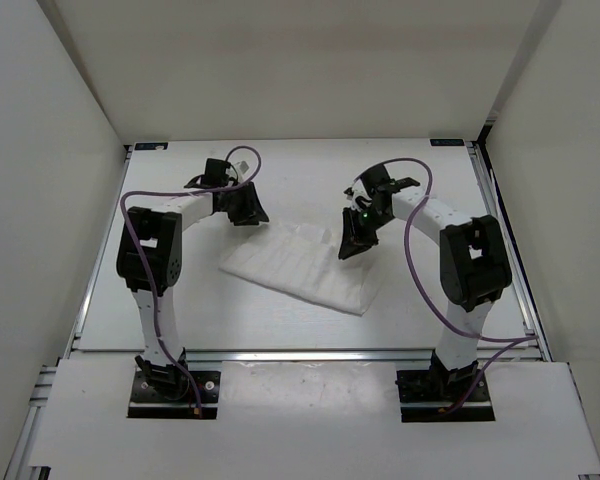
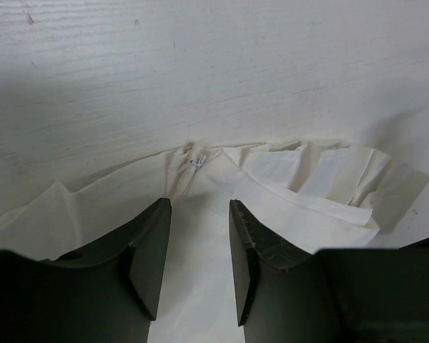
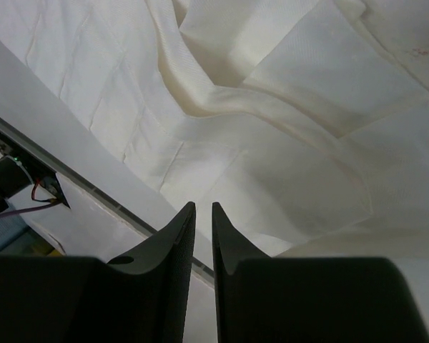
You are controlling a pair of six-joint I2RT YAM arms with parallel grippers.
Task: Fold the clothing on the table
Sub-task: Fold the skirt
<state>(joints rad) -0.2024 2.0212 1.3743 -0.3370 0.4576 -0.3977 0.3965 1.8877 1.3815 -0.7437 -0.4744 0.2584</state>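
From above I see the clothing lying flat near the middle of the desk, a crumpled white band running from the far left down to the near right. The left claw sits at its far left corner and the right claw over its far right edge, the two well apart.

On my left wrist camera the fingers stand moderately wide with a clear gap and nothing in it. They hang just over the cloth's edge, with bare desk beyond. A small label shows at that edge, dead ahead of the gap, and folded layers bunch up to the right of it.

On my right wrist camera the fingers are narrow, only a thin slit between the tips, and I see no fabric caught in it. Creased cloth with one long raised fold fills most of that view. I cannot tell whether the tips touch the fabric
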